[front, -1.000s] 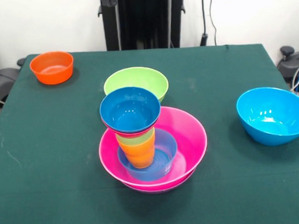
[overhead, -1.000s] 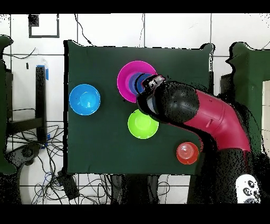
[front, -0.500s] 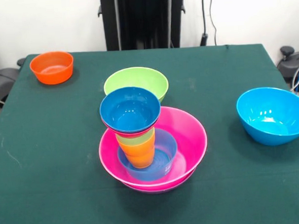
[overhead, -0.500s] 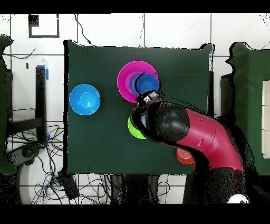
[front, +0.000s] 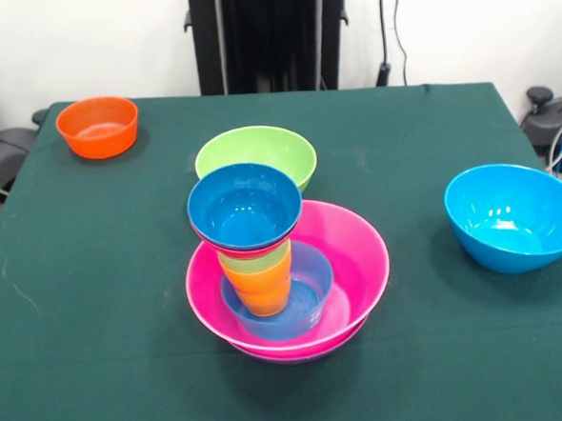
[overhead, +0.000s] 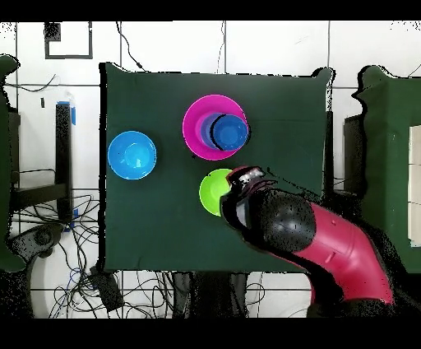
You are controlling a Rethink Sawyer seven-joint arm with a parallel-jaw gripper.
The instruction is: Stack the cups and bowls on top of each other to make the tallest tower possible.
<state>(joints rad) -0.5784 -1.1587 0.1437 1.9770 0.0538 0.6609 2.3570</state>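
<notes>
The tower stands at the desk's near middle, a dark-blue bowl topping it. Just behind it sits the lime bowl, probably next; it should be gripped by its rim and lowered level. The pincer's state cannot be told.

Tower upright at table centre: wide pink bowl over purple, light-blue bowl inside, orange cup and green cup nested, red and dark-blue bowl on top. Lime bowl just behind; sky-blue bowl and orange bowl well apart.
</notes>
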